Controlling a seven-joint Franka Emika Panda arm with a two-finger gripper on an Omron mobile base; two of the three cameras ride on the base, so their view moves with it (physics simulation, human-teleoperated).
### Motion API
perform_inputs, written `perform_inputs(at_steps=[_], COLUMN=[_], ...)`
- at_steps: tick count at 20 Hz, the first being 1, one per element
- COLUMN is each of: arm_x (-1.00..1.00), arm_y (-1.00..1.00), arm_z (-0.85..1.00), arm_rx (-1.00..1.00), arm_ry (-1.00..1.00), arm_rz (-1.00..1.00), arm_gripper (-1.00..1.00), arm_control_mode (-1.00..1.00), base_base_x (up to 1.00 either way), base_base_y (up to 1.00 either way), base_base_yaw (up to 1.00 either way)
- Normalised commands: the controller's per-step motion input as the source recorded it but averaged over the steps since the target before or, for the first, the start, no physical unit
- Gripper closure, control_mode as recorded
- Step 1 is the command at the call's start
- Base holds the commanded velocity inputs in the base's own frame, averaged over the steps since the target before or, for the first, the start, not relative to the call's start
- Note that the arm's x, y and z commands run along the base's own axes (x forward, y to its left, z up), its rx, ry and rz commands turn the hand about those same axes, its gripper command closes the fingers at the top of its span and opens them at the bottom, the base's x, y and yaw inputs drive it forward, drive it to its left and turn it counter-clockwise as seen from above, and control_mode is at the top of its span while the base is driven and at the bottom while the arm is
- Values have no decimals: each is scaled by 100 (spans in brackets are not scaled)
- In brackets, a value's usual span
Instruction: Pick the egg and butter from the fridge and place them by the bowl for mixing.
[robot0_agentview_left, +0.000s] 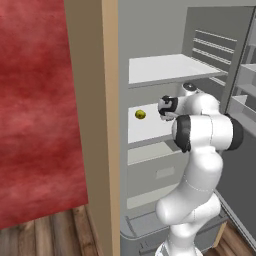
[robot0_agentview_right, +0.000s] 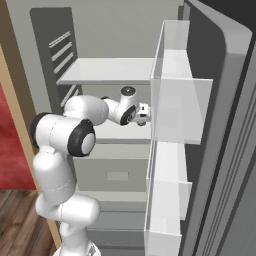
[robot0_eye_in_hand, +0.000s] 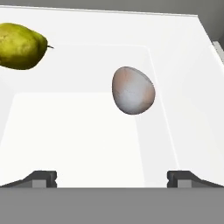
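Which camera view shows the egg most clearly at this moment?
The hand view: the egg lies whole on the white fridge shelf, ahead of the open gripper. In the left and right base views the arm hides it; the left shows only a yellow-green fruit.

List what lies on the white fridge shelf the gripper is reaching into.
On the white shelf: a pale greyish egg and a yellow-green pear-like fruit. No butter shows; the robot's arm hides part of the shelf in both base views.

We list the yellow-green fruit as cut off at the hand view's left edge, and the egg as hidden in both base views.
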Motion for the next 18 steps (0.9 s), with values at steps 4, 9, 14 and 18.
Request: perform_inputs(at_steps=[4,9,14,18], arm_x=[5,18,35,37], arm_y=[0,-5,-14,-34], arm_z=[0,0,0,0], arm_rx=[0,0,0,0], arm_ry=[0,0,0,0], arm_rz=[0,0,0,1], arm_gripper=[-100,-100,-100,-100], arm_control_mode=[-100,-100,-100,-100], base_base_x=[0,0,0,0], base_base_y=[0,0,0,0], base_base_yaw=[0,0,0,0])
